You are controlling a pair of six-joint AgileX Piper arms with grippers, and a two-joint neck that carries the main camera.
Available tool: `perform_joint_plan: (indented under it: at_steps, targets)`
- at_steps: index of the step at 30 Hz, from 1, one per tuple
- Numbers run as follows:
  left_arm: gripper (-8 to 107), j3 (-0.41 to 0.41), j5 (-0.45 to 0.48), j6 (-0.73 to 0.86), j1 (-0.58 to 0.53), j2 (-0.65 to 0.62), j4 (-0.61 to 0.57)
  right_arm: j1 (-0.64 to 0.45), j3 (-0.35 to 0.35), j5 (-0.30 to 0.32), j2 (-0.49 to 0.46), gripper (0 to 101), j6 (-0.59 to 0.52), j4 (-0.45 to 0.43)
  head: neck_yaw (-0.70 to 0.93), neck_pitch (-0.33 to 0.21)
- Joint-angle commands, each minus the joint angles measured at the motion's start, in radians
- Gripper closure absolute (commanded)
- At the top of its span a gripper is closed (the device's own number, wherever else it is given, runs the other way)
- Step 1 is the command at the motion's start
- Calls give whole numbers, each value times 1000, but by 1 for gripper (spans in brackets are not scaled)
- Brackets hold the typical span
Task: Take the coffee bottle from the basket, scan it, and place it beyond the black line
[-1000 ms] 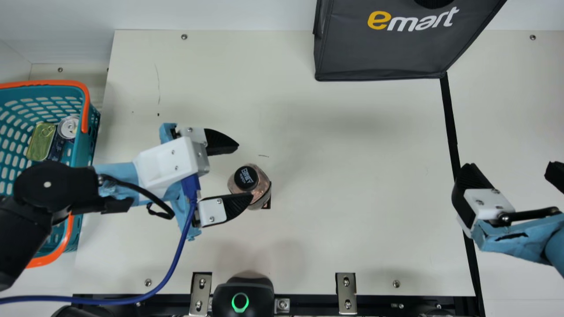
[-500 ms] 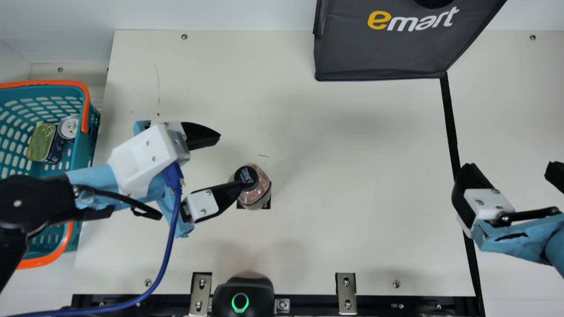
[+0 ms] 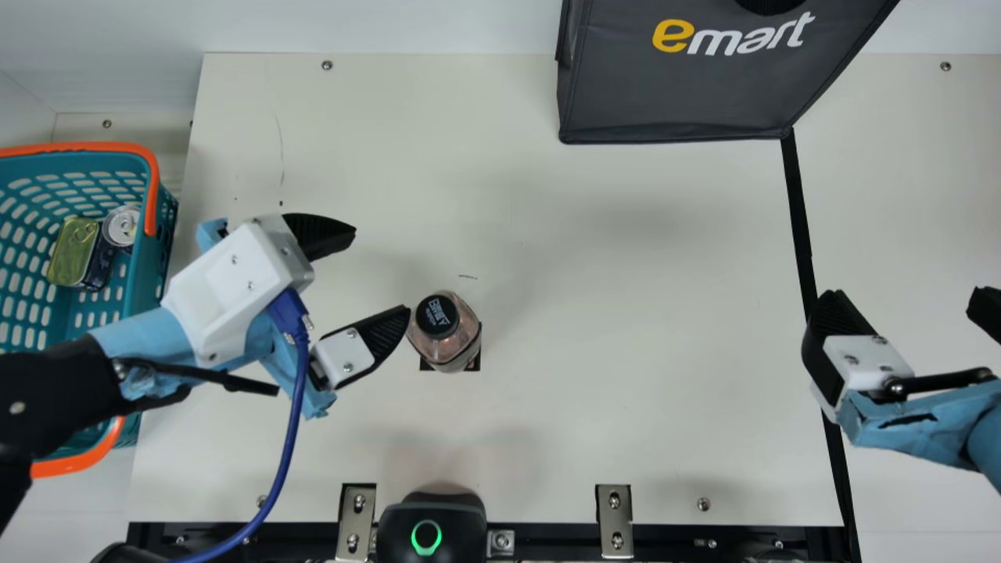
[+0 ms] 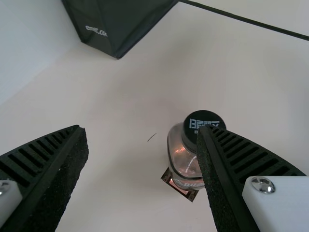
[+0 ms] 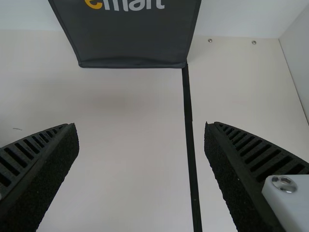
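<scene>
Plainly ungripped: coffee bottle [image 3: 461,340] upright, short of the black line [image 3: 799,219]

Scanner [image 3: 453,520] on the bottle's near side; scan unconfirmed. Left gripper [image 3: 382,269] just left of bottle, jaws spread, empty; a sideways swing could clip the cap [image 3: 436,315] and topple it. Right gripper [image 3: 905,295] well right of bottle, jaws also parted, empty. Should it close off-centre, smooth walls may slip; released early, bottle lands short of the line. Bag [image 3: 680,90] beyond bottle, off right.
</scene>
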Motion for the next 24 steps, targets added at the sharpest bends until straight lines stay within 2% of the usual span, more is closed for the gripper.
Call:
perform_joint_plan:
  at_steps: [1,24]
  targets:
    - [9,4,-16,-22,-3,-6,16,0,0,0,0,10,0,0,3,-27]
    - [9,24,-135,-344,-131,-60,213,0,0,0,0,10,0,0,3,-27]
